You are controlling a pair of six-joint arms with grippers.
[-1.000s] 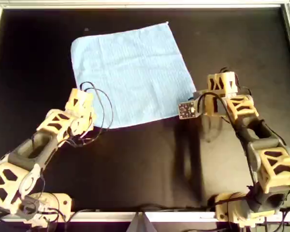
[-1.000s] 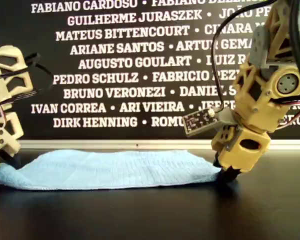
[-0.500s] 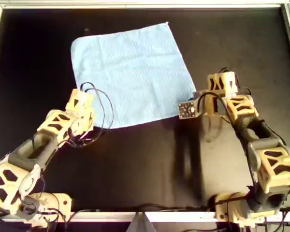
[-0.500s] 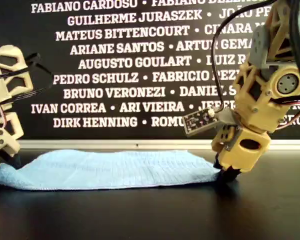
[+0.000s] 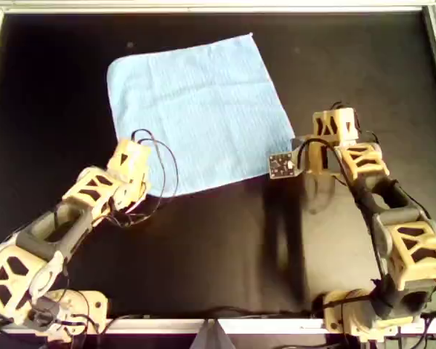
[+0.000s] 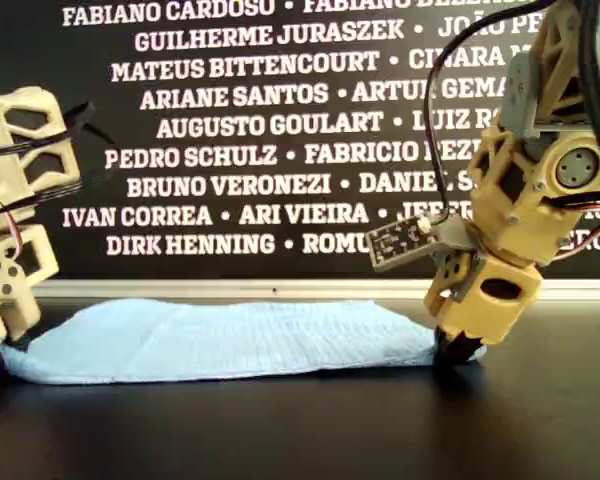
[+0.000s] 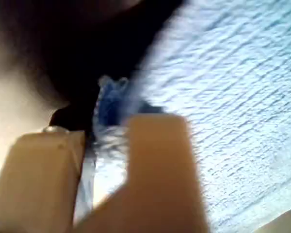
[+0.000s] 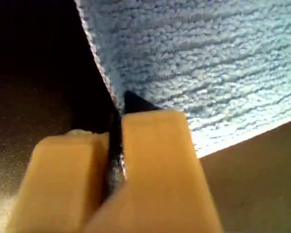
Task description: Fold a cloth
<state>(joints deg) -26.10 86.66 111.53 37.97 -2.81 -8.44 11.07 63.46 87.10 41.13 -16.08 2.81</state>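
Note:
The light blue cloth (image 5: pixel 200 113) lies spread out on the black table (image 5: pixel 225 240). It also shows in the exterior view (image 6: pixel 230 340). My first gripper (image 5: pixel 129 154) is at the cloth's near corner on the overhead view's left. It is shut on that corner (image 7: pixel 109 111), which is bunched between the fingers (image 7: pixel 160 165). My second gripper (image 5: pixel 299 142) is at the cloth's corner on the overhead view's right, low on the table (image 6: pixel 458 348). It is shut on that corner (image 8: pixel 117 104).
A metal frame (image 5: pixel 218 7) runs along the table's far edge and sides. A black backdrop with white names (image 6: pixel 230 130) stands behind the table in the exterior view. A small circuit board (image 5: pixel 281 166) sticks out from the second arm's wrist.
My first gripper has moved to the overhead view's right and slightly nearer, pulling the cloth's near corner with it. My second gripper has stayed put.

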